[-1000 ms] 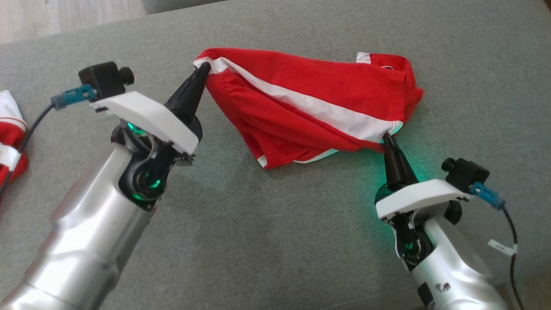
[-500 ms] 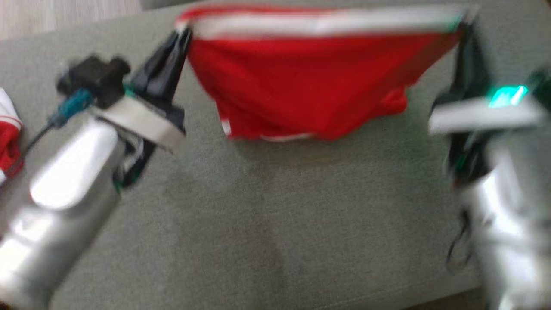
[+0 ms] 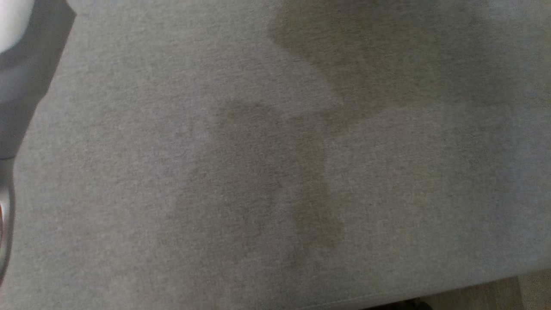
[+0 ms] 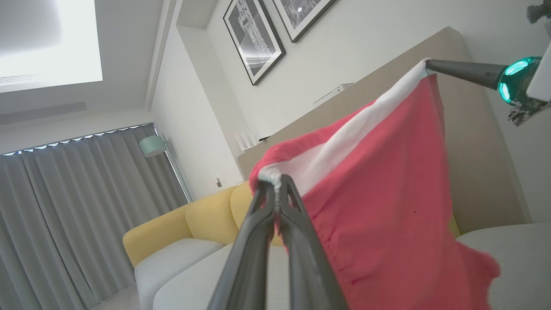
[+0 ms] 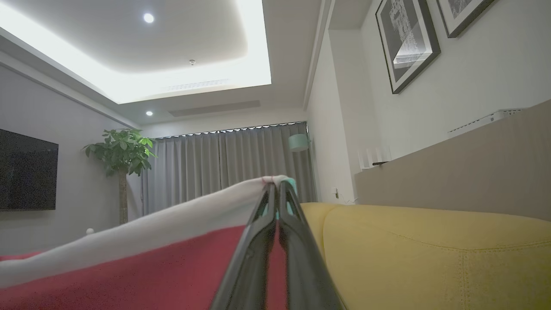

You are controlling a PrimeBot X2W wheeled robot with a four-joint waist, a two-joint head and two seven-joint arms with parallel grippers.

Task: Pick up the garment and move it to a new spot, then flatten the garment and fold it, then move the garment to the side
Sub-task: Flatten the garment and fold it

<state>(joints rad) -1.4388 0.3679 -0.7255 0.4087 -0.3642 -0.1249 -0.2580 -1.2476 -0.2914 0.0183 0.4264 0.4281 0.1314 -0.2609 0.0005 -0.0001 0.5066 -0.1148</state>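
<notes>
Right up close, the left gripper [image 4: 277, 183] is clenched tight, its two dark fingers pinched together on the white-banded corner of the red garment [image 4: 387, 193]. Over on the other side the right gripper [image 5: 275, 186] is clamped just as hard on the far end of that same white band, a teal light glowing at its base. So the garment is up in the air, strung between the two grippers, the white band drawn in a line from one tip to the other and the red cloth hanging loose beneath it in soft folds. I can't tell whether the lowest hem touches anything. Look down from the head and there's the grey upholstered surface [image 3: 430, 193], with a broad soft shadow [image 3: 258, 163] spread across its middle and a blurred pale and dark shape at its left edge that I can't make out. Just behind the cloth sits a yellow sofa [image 5: 430, 249] with a pale grey seat cushion [image 4: 185, 267] in front of it, and a tall tan wooden panel [image 4: 473, 150] rising beside it. Further back, grey curtains [image 5: 224, 168] run along the far wall, a pale teal lamp [image 4: 153, 145] in front of them, a leafy green plant [image 5: 120, 150] at their other end and a dark screen [image 5: 26, 172] beyond that. High on the white wall hang black-framed pictures [image 4: 254, 38], and above it all a small round ceiling light [image 5: 148, 17] shines in the recessed ceiling.
</notes>
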